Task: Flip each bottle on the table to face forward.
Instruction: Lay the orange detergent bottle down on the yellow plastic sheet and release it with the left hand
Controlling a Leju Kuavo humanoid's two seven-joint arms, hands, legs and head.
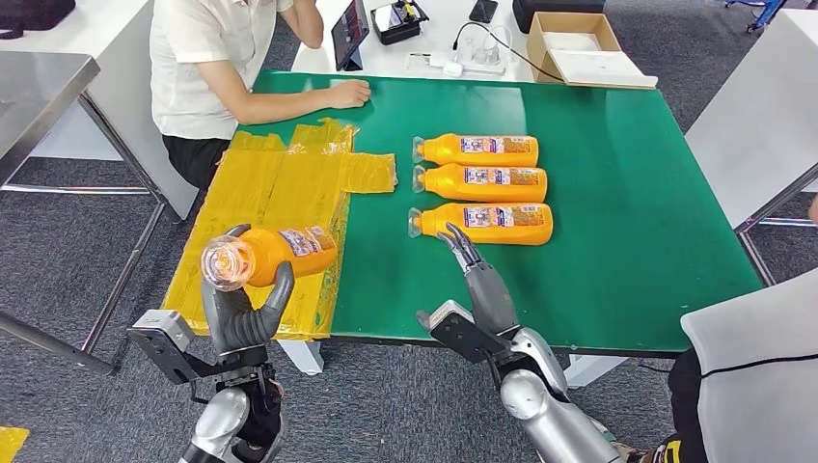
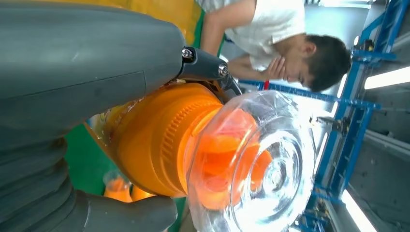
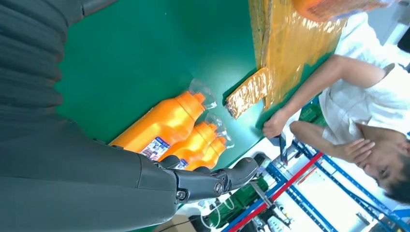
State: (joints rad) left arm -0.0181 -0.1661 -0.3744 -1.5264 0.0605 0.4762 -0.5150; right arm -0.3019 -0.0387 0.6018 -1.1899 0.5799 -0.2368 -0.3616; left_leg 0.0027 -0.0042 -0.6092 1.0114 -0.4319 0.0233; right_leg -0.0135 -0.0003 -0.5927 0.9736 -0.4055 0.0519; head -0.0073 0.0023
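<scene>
Green table point(image 1: 617, 145), grey carpet floor point(image 1: 58, 241)

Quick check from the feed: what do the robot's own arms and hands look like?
Both arms are silver metal with rounded joint housings and black bracket blocks at the wrists. The left hand and right hand are dark grey, with a ribbed grey cover, a thick grey thumb and slimmer, darker fingers pinned with small silver screws.

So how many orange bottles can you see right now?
4. Three lie side by side on the green table: far, middle, near. The fourth bottle is gripped by the left hand.
</scene>
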